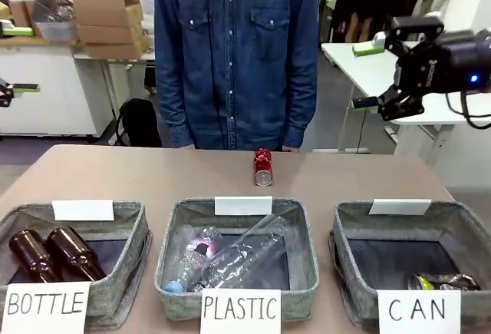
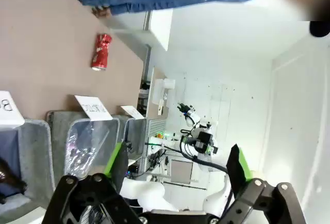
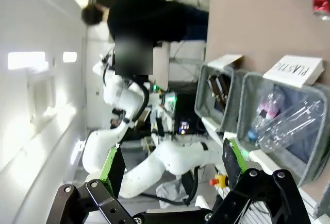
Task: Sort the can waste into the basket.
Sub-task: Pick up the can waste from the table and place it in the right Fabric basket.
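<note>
Front view: red can (image 1: 263,167) lies on its side on the surface (image 1: 115,176), near the far edge by the person (image 1: 234,57), apart from the baskets | dark can (image 1: 441,281) lies inside the CAN basket (image 1: 347,226) | left gripper (image 2: 178,157) spread wide, holding nothing | right gripper (image 3: 171,154) spread wide, holding nothing, raised above the surface

light: bright, even indoor | shadows: soft, faint under can (image 1: 263,167) on table (image 1: 115,176) | glare: white wall (image 2: 221,59) washed out, lit panels (image 3: 26,59) blown | focus: front sharp, wrist views softer | edges: wrist views bent by wide angle
</note>
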Motion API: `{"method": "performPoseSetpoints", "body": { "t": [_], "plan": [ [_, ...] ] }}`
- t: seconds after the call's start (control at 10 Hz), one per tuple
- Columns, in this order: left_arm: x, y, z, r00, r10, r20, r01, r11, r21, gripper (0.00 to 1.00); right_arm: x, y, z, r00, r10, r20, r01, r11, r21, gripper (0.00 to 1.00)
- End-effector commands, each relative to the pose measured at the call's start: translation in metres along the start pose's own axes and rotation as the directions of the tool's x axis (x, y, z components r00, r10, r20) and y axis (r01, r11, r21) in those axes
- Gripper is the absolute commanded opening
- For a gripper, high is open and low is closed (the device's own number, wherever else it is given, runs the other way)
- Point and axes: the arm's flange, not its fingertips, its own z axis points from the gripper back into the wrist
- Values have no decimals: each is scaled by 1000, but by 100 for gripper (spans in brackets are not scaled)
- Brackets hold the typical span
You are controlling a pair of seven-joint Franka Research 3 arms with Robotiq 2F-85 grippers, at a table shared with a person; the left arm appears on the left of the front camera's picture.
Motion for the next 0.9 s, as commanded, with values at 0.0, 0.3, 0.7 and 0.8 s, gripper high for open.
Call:
{"method": "performPoseSetpoints", "body": {
  "t": [0.0,0.3,0.7,0.8],
  "plan": [
    [5,-8,-16,993,-49,-109,62,991,117,100,-6,3,-7,999,10,-49,-9,1000,20,100],
    [5,-8,-16,993,-49,-109,62,991,117,100,-6,3,-7,999,10,-49,-9,1000,20,100],
    [5,-8,-16,993,-49,-109,62,991,117,100,-6,3,-7,999,10,-49,-9,1000,20,100],
    [5,-8,-16,993,-49,-109,62,991,117,100,-6,3,-7,999,10,-49,-9,1000,20,100]
  ]
}}
